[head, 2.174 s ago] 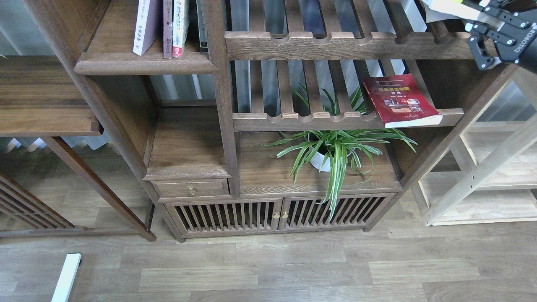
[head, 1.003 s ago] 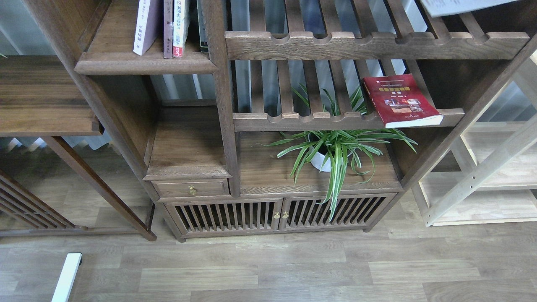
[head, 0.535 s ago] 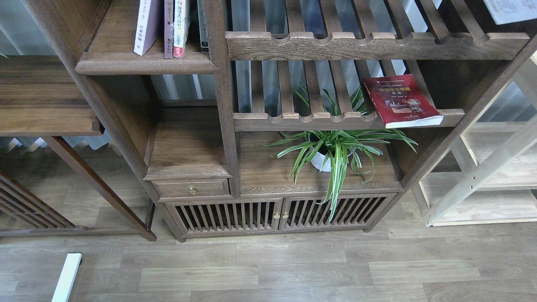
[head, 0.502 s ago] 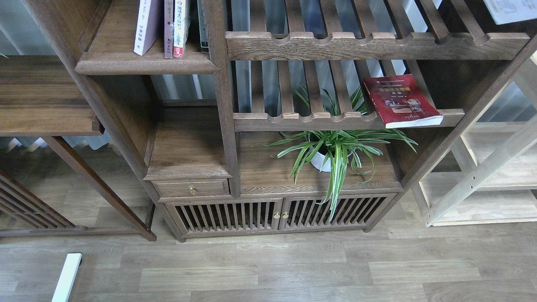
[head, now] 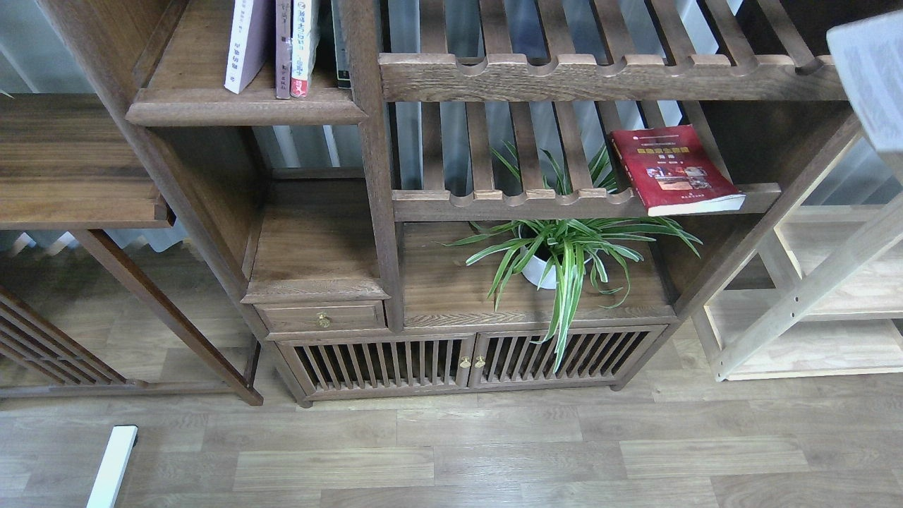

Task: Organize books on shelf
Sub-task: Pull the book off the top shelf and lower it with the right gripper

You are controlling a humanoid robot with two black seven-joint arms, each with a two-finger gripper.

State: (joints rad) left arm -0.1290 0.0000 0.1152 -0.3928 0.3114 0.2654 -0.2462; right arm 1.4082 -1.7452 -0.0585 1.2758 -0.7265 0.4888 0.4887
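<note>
The red book with a yellow title (head: 674,169) lies flat on the right end of the lower slatted rack, and its white page edge overhangs the front rail. A pale whitish book (head: 871,77) with faint print shows blurred and tilted at the upper right edge; what holds it is out of view. The yellow-green book is out of view. The dark brown shelf with a rounded front lip (head: 243,109) is at the upper left, with a few upright spines (head: 282,46) on it. Neither gripper is in view.
A potted spider plant (head: 564,254) stands on the cabinet top under the lower slatted rack (head: 522,201). An upper slatted rack (head: 600,74) runs across the top. Pale wood shelving (head: 811,296) is at the right. A dark side table (head: 70,169) is at the left.
My right gripper, seen at the top right 2.2 s ago holding a book, has left the view. The pale book has come down and right along the right edge, now tilted.
</note>
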